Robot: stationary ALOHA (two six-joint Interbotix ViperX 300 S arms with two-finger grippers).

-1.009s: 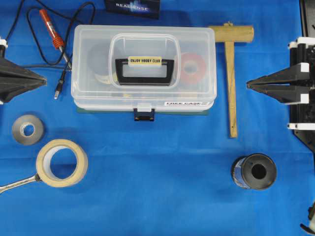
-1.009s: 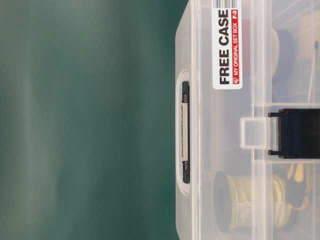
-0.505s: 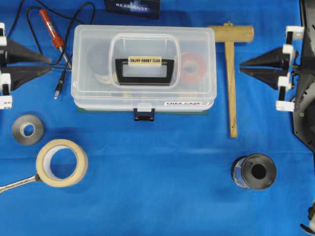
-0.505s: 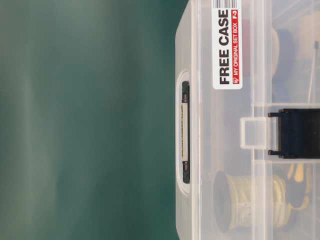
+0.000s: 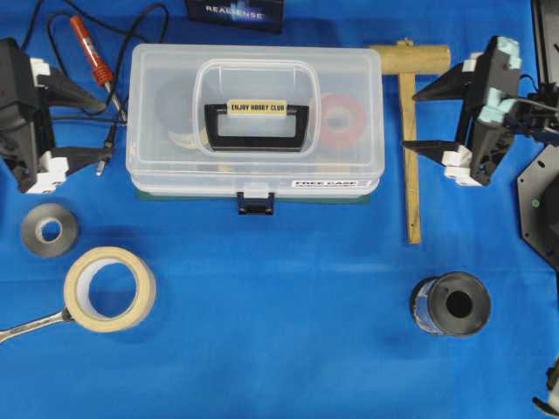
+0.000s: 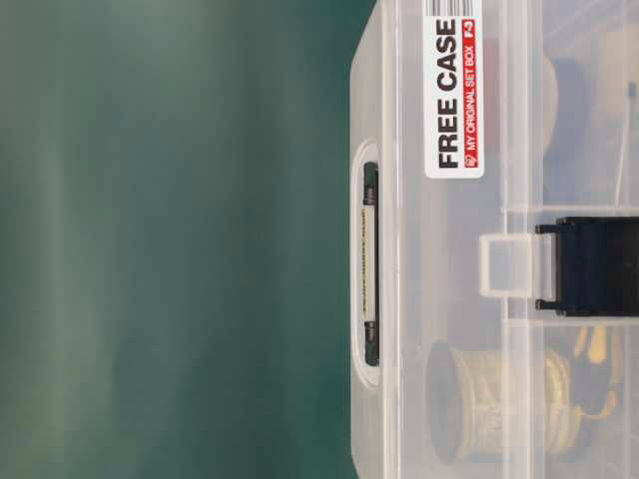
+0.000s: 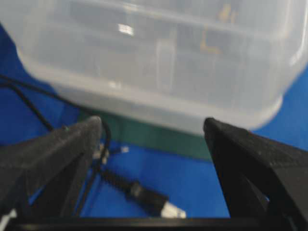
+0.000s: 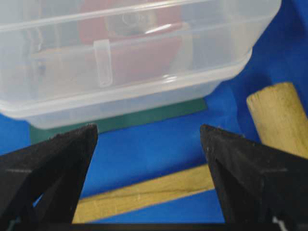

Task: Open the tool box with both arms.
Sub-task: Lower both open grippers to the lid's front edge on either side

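Observation:
The tool box (image 5: 253, 122) is a clear case with its lid down, a black handle (image 5: 257, 127) on top and a dark blue latch (image 5: 256, 205) at the front. The table-level view shows its front (image 6: 449, 319) and the latch (image 6: 594, 264) undone. My left gripper (image 5: 105, 128) stands open just off the box's left end, touching nothing. In its wrist view the gripper (image 7: 152, 125) faces the box wall (image 7: 159, 62). My right gripper (image 5: 409, 120) is open off the right end, over the mallet handle. Its wrist view has the gripper (image 8: 148, 131) facing the box (image 8: 120, 57).
A wooden mallet (image 5: 410, 175) lies right of the box, below my right fingers (image 8: 43, 163). A red-handled soldering iron (image 5: 87, 48) and its cable plug (image 5: 105, 157) lie by my left gripper. Grey tape (image 5: 50, 230), masking tape (image 5: 110, 288), a wrench (image 5: 31, 325) and a black spool (image 5: 451, 305) sit in front.
Both grippers went from shut to wide open. Each moved inward toward its end of the tool box. The box has not moved.

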